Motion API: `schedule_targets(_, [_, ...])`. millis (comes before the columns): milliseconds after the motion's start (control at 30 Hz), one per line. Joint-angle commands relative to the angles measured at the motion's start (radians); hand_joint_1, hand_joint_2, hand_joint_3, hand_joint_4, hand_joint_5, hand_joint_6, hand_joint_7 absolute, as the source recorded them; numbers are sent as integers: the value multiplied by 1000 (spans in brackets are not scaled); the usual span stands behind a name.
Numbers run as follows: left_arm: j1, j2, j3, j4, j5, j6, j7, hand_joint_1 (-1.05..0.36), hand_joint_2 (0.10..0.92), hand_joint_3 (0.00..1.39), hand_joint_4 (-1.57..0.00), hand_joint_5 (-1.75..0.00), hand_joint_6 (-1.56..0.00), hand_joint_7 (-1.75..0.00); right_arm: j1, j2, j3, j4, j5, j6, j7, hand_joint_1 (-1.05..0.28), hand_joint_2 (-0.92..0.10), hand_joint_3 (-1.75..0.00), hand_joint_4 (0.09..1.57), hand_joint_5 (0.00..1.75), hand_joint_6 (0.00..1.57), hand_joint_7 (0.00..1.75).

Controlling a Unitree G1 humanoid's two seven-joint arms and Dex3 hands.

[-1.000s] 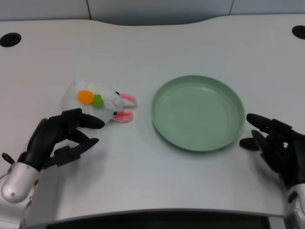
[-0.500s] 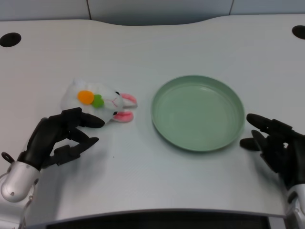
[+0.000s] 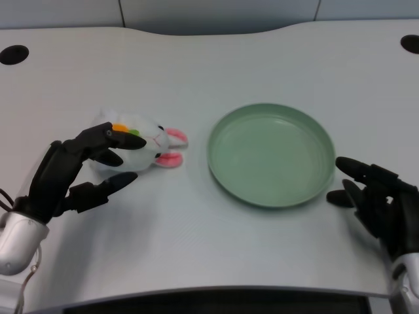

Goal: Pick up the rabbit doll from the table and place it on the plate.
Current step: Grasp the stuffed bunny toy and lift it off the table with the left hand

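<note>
A white rabbit doll (image 3: 147, 142) with pink ears and an orange and green patch lies on its side on the table, left of the plate. My left hand (image 3: 75, 171) hovers over the doll's near left part, fingers spread apart, and hides some of its body. Nothing is held in it. The light green plate (image 3: 272, 154) sits empty at the middle right.
My right hand (image 3: 376, 203) rests at the right edge, just beyond the plate's rim. Two black holes (image 3: 14, 53) mark the table's far corners. The table's front edge runs along the bottom of the view.
My left hand has lifted almost straight up at the doll's near side. The doll and plate have not moved.
</note>
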Motion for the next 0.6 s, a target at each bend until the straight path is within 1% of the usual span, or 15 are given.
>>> schedule_targets(33, [-15,38,0,-47,57,-29,27,-453,921,128,-235,-1164,-468,-403,5,9,0,-5,2,4,-3,-383,-921,-178,793,811,996,18])
schedule_targets(67, [-16,43,1,-59,66,-30,31,-471,921,121,-214,-1155,-455,-380,4,9,1,-2,0,0,-4,-384,-921,-180,792,812,994,17])
schedule_targets(167, [-26,82,0,-136,118,12,8,-526,921,100,-150,-1126,-411,-318,10,10,7,-13,-9,5,-12,-374,-921,-187,774,801,986,13])
schedule_targets(200, [-31,97,-2,-166,141,44,-10,-538,921,89,-133,-1069,-413,-273,11,10,8,-16,-11,8,-13,-374,-921,-188,775,799,987,13])
schedule_targets(267, [-44,128,-9,-224,190,119,-54,-576,921,74,-107,-862,-417,-148,9,11,9,-8,-11,-3,-10,-380,-921,-190,781,795,984,11])
schedule_targets(300, [-56,143,-14,-242,216,149,-73,-585,921,65,-105,-789,-418,-109,10,11,10,-12,-14,-2,-14,-382,-921,-190,781,793,983,10])
schedule_targets(333, [-70,159,-19,-252,238,171,-90,-598,917,33,-125,-662,-407,-59,11,13,12,-13,-17,-2,-18,-389,-921,-191,780,789,984,11])
schedule_targets(367, [-83,172,-24,-257,252,187,-105,-615,914,19,-130,-598,-389,-32,11,14,14,-15,-19,-1,-21,-391,-921,-192,780,788,984,11])
schedule_targets(400, [-96,183,-29,-260,263,202,-122,-633,915,10,-134,-542,-367,-13,13,16,15,-20,-18,4,-23,-392,-921,-193,780,786,985,11])
schedule_targets(467, [-131,204,-42,-257,276,233,-161,-654,917,6,-139,-494,-347,-3,14,18,15,-26,-16,7,-22,-394,-921,-192,782,786,987,12])
schedule_targets(500, [-155,217,-50,-250,284,247,-183,-678,912,3,-164,-388,-315,-3,14,20,15,-27,-17,5,-21,-394,-921,-192,783,786,989,13])
schedule_targets(533, [-179,229,-60,-240,293,257,-202,-692,909,2,-182,-330,-304,-2,14,21,15,-27,-18,4,-22,-394,-921,-193,784,787,990,13])
schedule_targets(600, [-236,259,-88,-214,318,268,-247,-718,909,3,-202,-240,-289,-1,14,24,12,-25,-12,-3,-10,-396,-921,-195,785,789,992,14])
